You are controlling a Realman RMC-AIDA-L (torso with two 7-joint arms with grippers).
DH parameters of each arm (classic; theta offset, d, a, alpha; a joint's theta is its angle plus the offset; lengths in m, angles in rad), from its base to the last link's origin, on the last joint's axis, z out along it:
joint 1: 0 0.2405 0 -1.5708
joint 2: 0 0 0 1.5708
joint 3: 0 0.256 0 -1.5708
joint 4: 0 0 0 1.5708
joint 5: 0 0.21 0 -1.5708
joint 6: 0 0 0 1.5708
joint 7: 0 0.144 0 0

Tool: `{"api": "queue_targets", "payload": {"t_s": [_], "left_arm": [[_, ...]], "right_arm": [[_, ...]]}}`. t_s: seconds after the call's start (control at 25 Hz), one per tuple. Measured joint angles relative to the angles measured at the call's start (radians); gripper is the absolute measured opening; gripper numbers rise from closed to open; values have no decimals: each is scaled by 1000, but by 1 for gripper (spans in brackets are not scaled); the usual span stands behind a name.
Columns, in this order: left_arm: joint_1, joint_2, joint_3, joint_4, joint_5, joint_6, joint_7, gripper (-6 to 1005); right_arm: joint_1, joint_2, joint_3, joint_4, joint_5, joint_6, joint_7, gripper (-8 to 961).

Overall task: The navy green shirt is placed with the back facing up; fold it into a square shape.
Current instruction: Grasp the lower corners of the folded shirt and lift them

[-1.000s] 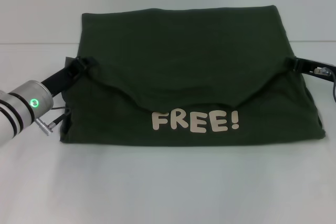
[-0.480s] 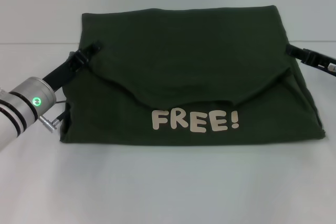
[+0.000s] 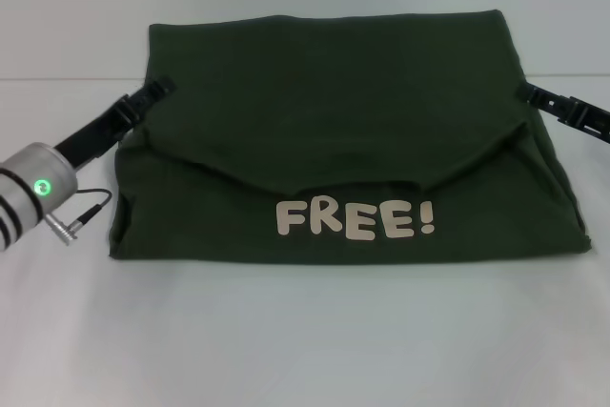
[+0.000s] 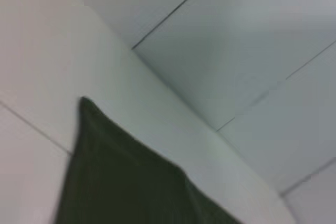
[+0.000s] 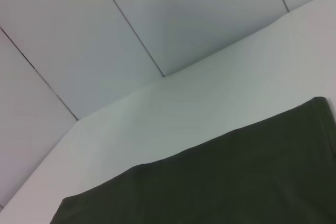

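Both grippers are at the shirt's edges. Left gripper [image 3: 157, 89] at left edge, right gripper [image 3: 530, 92] at right edge; I cannot tell either's jaw state. Navy green shirt [image 3: 334, 131] lies folded on the white table [image 3: 305, 331], "FREE!" print [image 3: 355, 220] showing.

The navy green shirt [image 3: 334, 111] lies folded into a wide rectangle, seemingly flat, "FREE!" print showing.

One navy green shirt [image 3: 343, 131] lies folded on one white table [image 3: 305, 331], at the centre. Two grippers flank it: the left gripper [image 3: 157, 89] at nine o'clock, the right gripper [image 3: 530, 92] at three. One printed word [image 3: 355, 220], "FREE!", shows on it.
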Motion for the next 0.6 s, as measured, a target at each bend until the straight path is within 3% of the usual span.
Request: {"api": "queue_targets", "payload": {"t_s": [0.04,0.24,0.36,0.6], "left_arm": [[-6,-1,24,-2,0,-14,-1,862],[-10,-4,89,17,3,4,-40,925],[24,13,101,67,37,87,-149,923],[64,76,95,280,458,399,-479,919]], "right_arm": [[0,1,0,0,0,4,-2,902],[-1,5,0,-3,1,4,-15,911],[-9,-3,-6,-3,-9,-30,-16,915],[-28,-38,-10,-4,-135,-226,-22,916]]}}
